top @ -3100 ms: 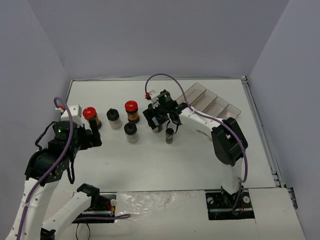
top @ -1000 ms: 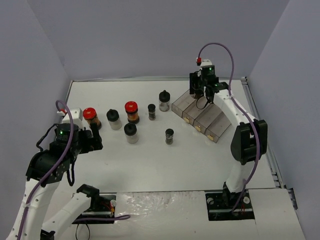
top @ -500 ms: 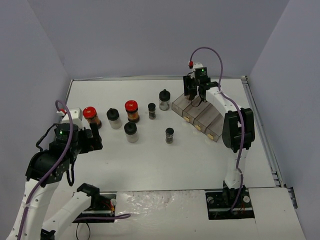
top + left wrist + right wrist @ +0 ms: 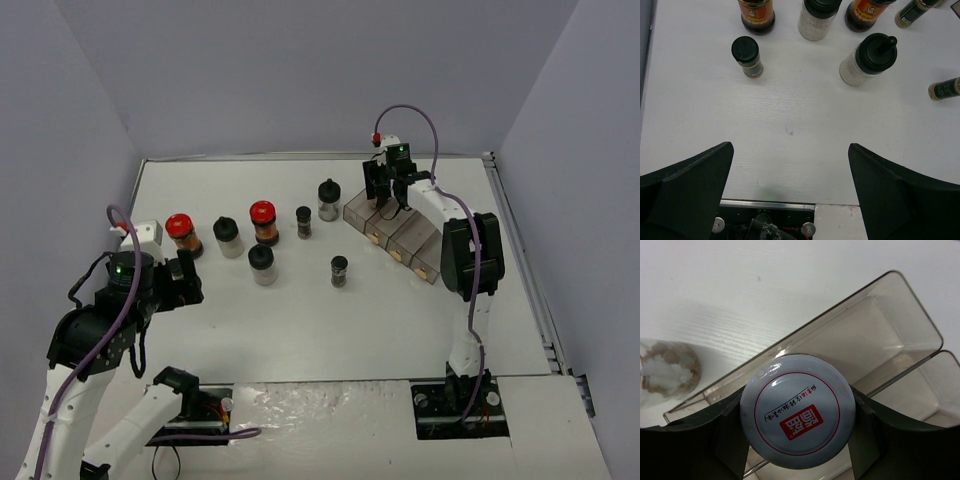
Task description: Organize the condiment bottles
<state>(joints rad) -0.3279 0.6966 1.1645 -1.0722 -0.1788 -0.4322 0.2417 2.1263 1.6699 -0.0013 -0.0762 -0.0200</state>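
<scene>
My right gripper (image 4: 797, 416) is shut on a white-lidded jar (image 4: 797, 390) with a red label, held over the left end compartment of the clear tray (image 4: 890, 335). From above, the right gripper (image 4: 388, 187) hangs at the tray's (image 4: 405, 240) far left end. Two red-capped jars (image 4: 180, 232) (image 4: 263, 221) stand on the table, along with black-capped bottles (image 4: 228, 237) (image 4: 262, 265) (image 4: 328, 200) and small dark ones (image 4: 304, 222) (image 4: 339, 271). My left gripper (image 4: 790, 150) is open over bare table, near a black-capped bottle (image 4: 869, 56) and a small one (image 4: 746, 54).
The tray's other compartments (image 4: 428, 255) run toward the right. A clear bottle (image 4: 667, 371) stands just left of the tray. The table's near edge and the metal rail (image 4: 765, 204) lie under my left gripper. Grey walls enclose the table.
My right gripper has carried the white-lidded jar rightward from the middle of the table to the tray's left end. The left arm has drawn slightly toward the near edge. The bottles on the table have not moved.
</scene>
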